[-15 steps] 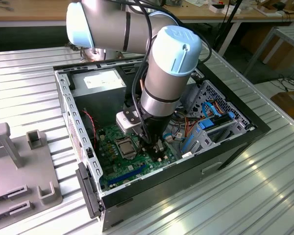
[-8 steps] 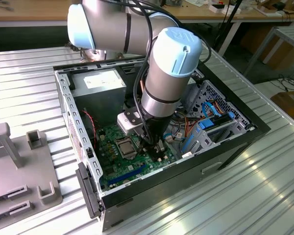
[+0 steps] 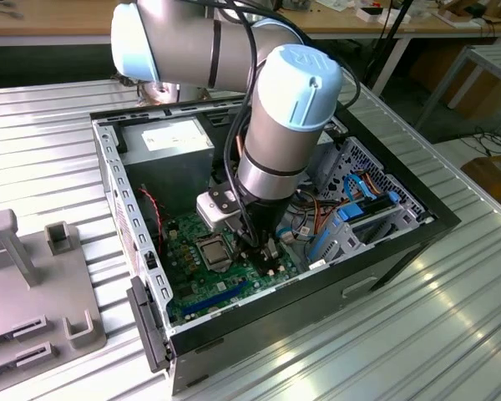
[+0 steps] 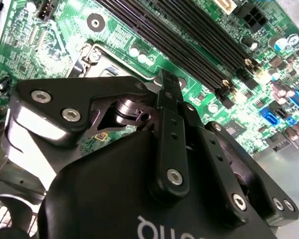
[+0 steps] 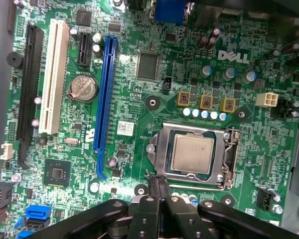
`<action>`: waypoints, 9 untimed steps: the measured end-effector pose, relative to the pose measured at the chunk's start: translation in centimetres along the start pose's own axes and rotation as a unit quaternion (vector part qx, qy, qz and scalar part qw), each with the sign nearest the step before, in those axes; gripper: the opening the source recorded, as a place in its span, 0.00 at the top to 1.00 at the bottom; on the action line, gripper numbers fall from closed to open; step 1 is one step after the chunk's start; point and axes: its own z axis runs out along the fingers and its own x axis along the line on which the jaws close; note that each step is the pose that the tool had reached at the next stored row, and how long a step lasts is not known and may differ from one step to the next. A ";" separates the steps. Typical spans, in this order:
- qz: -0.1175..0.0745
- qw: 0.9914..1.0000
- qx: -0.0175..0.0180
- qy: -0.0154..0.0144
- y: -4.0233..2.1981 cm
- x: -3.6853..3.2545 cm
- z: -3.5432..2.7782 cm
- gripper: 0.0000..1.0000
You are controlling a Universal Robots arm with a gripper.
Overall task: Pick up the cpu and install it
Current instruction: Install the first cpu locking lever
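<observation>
The cpu [image 5: 192, 154] already sits flat in the socket [image 5: 161, 154] on the motherboard [image 5: 134, 99], inside the open computer case [image 3: 108, 180] on the tabletop [image 3: 42, 142]. The gripper [image 5: 157, 183] hangs just beside the socket's edge, fingers pressed together, holding nothing. To my eye the seating looks done; the socket frame looks closed around the chip.

**Open computer case on a ribbed metal counter**

A black open-sided computer case [image 3: 401, 242] sits on the ribbed silver metal counter [image 3: 50, 142]. Inside lies a green motherboard [image 5: 129, 149] carrying a long blue expansion slot [image 5: 103, 104], a white slot [image 5: 54, 74] at its 9 o'clock, and a round silver coin battery [image 5: 83, 87] between them. A grey plastic fixture block [image 3: 33, 284] stands at 9 o'clock from the case.
</observation>
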 end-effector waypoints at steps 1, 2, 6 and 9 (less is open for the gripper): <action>0.000 1.000 0.000 0.000 0.00 0.01 -0.17 0.89; -0.001 1.000 0.000 0.000 0.01 0.01 -0.51 0.89; -0.003 1.000 0.000 0.000 0.02 0.02 -1.49 0.89; -0.004 1.000 0.000 0.000 0.03 -0.01 -2.29 0.89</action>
